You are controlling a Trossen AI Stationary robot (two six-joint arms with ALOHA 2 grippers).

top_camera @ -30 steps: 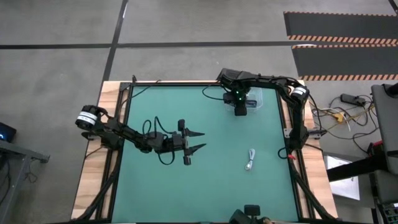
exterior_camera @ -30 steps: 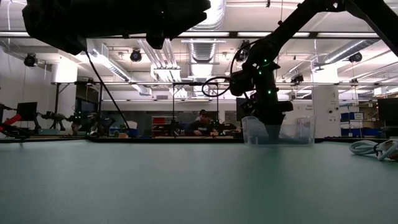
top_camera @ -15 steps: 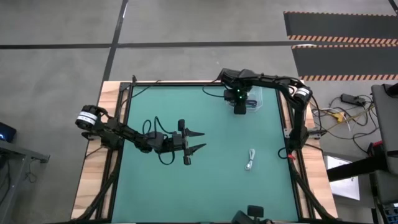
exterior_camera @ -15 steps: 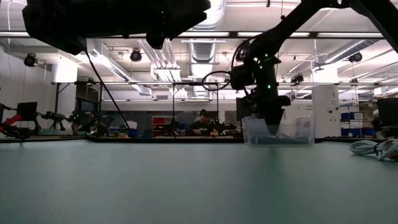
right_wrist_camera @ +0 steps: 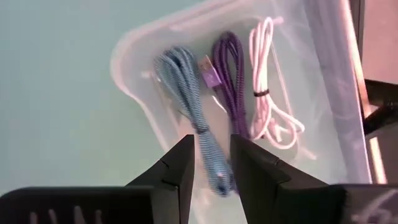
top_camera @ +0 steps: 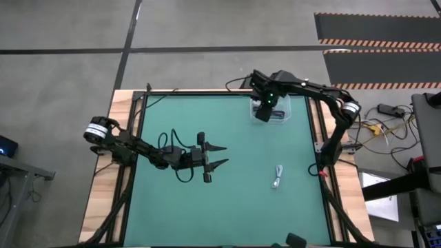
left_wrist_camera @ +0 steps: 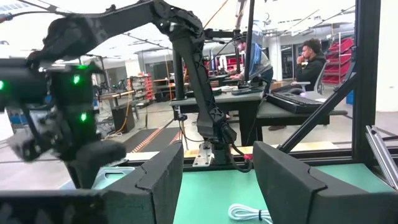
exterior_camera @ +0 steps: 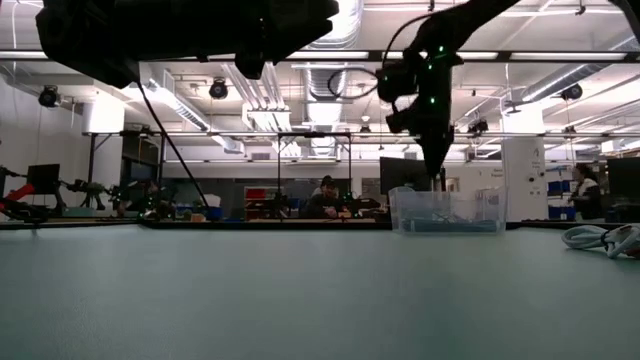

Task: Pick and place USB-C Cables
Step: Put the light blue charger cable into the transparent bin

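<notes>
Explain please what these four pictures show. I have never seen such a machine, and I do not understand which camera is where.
Two dark robot arms work at a green table. One camera looks down from above, one sits at table height, and one rides on each wrist. The left gripper waits, open, over the table's middle. The right gripper hangs above a clear bin, holding nothing. Its wrist camera shows three cables in the bin: a blue cable, a purple cable, a pale cable. A white cable lies on the table.
</notes>
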